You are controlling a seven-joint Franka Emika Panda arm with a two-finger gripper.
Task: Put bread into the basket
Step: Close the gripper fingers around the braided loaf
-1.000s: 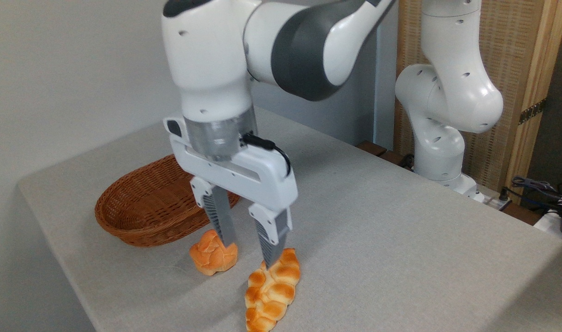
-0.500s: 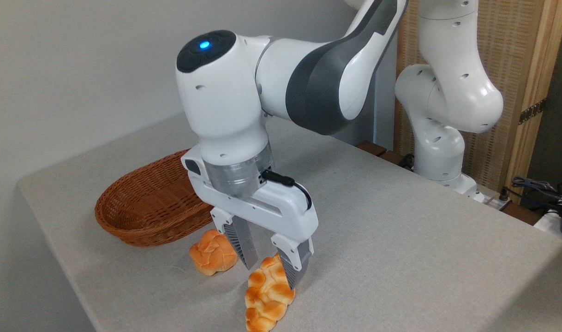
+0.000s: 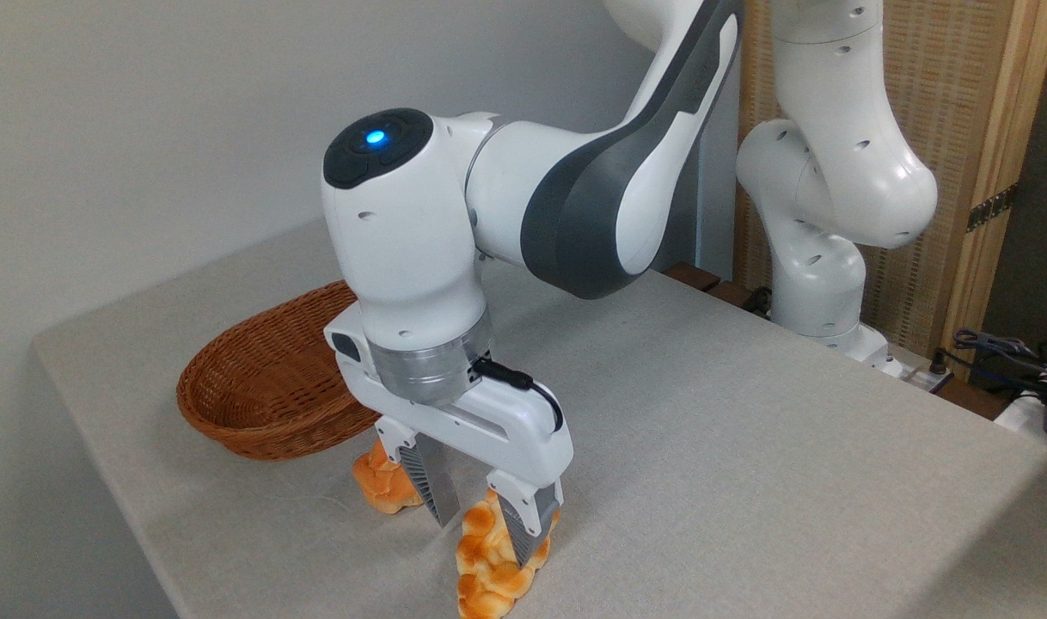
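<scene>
The bread, a long braided golden loaf, lies on the grey table near the front edge. My gripper is open and low over the loaf's far half, one finger over its top, hiding part of it. The other finger stands between the loaf and a small round roll. The basket, shallow reddish-brown wicker, sits behind and to the left with nothing visible inside; the gripper body hides its right end.
The table's front-left edge runs close to the loaf and roll. The arm's white base stands at the back right, with cables beyond the table's right side. A wooden screen stands behind the base.
The gripper has come down from above the table to the loaf's level and shifted slightly toward the front, one finger now over the loaf. The loaf, roll and basket have not moved.
</scene>
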